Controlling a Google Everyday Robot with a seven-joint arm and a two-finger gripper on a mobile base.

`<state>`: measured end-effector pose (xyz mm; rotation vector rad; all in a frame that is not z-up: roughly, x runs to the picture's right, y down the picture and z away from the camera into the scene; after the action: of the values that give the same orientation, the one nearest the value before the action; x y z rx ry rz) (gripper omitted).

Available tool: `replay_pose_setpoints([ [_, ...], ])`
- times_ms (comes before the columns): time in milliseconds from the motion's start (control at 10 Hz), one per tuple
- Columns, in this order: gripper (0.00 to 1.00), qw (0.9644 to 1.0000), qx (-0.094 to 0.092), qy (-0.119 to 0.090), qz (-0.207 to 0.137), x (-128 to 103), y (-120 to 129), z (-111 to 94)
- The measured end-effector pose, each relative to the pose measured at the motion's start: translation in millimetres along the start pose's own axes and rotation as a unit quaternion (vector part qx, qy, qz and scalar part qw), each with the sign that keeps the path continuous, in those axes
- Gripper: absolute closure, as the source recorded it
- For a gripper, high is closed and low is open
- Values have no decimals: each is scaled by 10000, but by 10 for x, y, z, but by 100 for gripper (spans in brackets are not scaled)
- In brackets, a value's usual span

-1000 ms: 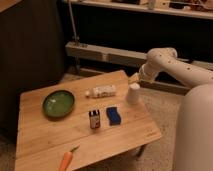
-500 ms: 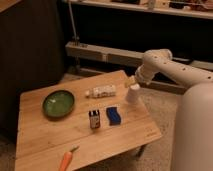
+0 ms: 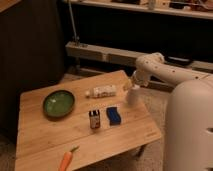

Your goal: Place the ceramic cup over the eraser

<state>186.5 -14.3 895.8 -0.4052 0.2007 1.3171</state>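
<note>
Barely anything has moved: the arm has leaned a touch toward the wooden table (image 3: 45,137), and the gripper (image 3: 134,87) still hangs right atop the ceramic cup (image 3: 132,96), which stays at the tabletop's 2 o'clock edge. Whether the gripper has hold of the cup I cannot tell. I judge the pickup unfinished. The eraser (image 3: 94,119) lies uncovered, well apart at the cup's 8 o'clock, beside a blue block (image 3: 114,115). The print on the white bottle (image 3: 102,92) is unreadable.

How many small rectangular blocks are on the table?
2: the eraser, central; the blue block just right of it. The tool is at the cup by the table's right edge.
</note>
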Motion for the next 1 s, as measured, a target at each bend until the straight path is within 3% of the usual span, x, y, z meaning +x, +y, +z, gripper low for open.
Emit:
replay_pose_setpoints([
  [400, 24, 10000, 87, 10, -32, -11, -78, 238],
  [700, 55, 9999, 67, 95, -51, -34, -88, 300],
  [1000, 83, 9994, -177, 288, 33, -22, -74, 281],
])
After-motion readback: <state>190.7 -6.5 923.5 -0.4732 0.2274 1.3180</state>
